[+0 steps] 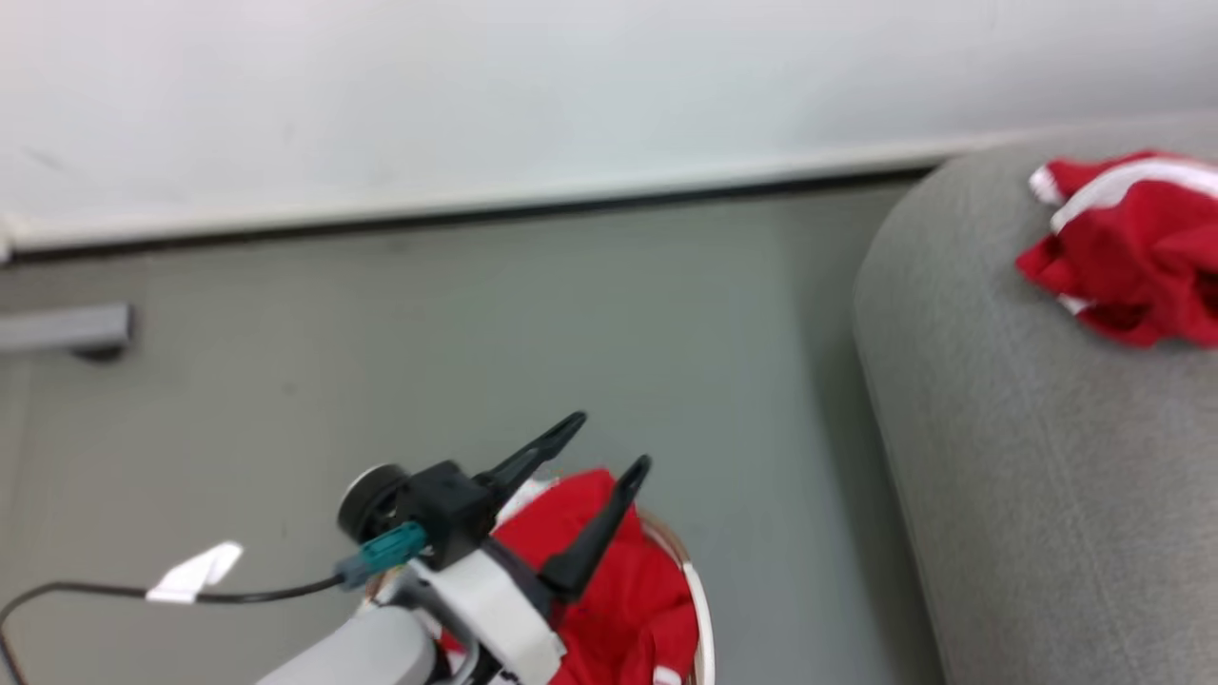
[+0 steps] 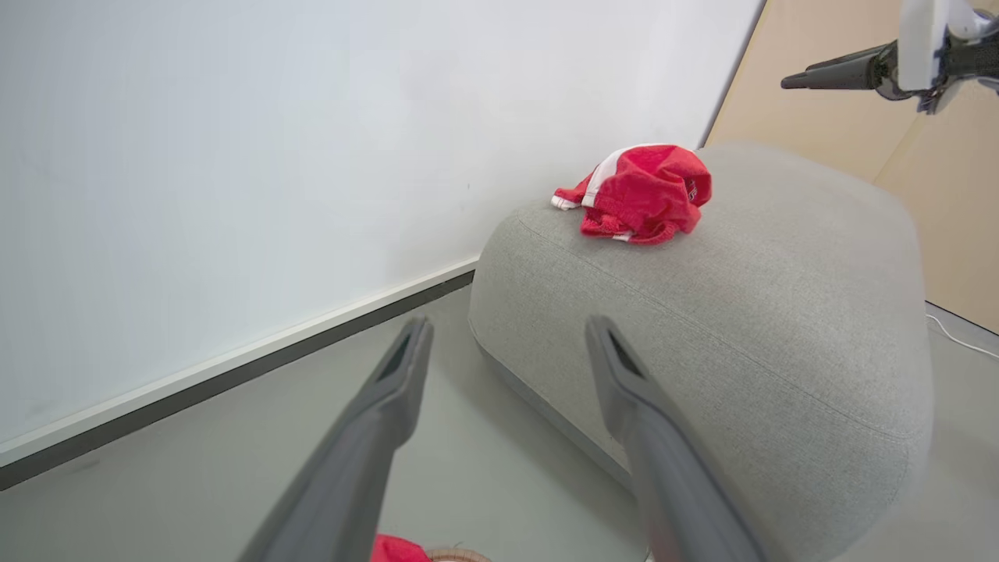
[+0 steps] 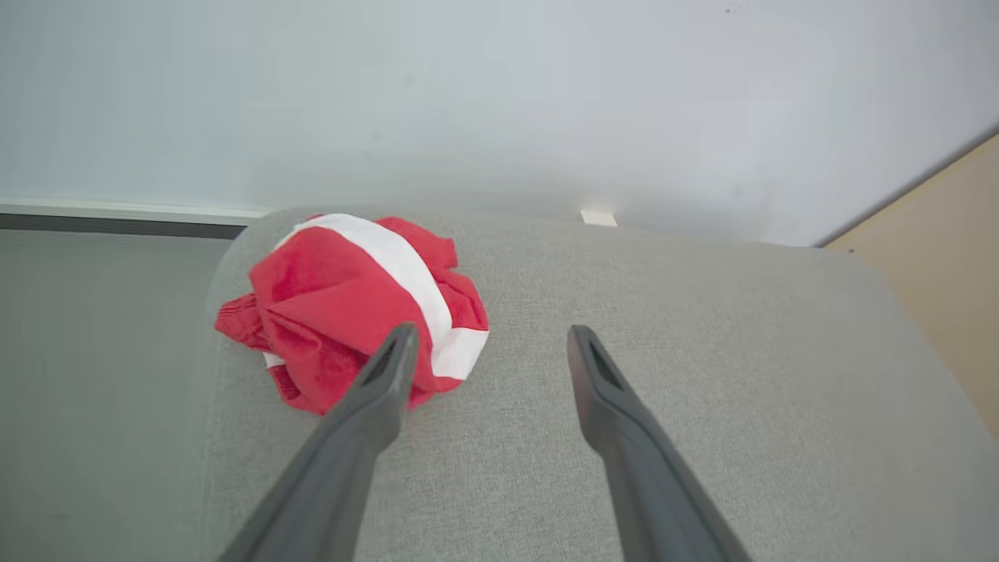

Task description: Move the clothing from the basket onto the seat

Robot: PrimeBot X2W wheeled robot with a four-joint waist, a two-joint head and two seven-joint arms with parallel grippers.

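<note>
While one crumpled red garment (image 3: 351, 312) with a broad white stripe lies on the grey woven seat (image 3: 663, 351) near its rounded edge, more red clothing (image 1: 618, 580) sits in the brown-rimmed white basket (image 1: 702, 609) on the floor (image 1: 381, 362). The left gripper (image 1: 614, 440) and the right gripper (image 3: 492, 336) stand spread, holding nothing.

Left wrist: the left gripper (image 2: 507, 332) has its fingers wide apart with nothing between them, over the floor (image 2: 234, 437). The seat (image 2: 702, 336) is at 3 o'clock. A crumpled red garment (image 2: 640, 195) with a white stripe lies on its top at 1 to 2 o'clock. The right gripper (image 2: 788, 78) hangs at 1 o'clock, well apart. The basket rim (image 2: 460, 556) and red cloth (image 2: 398, 550) are at 6 o'clock.
</note>
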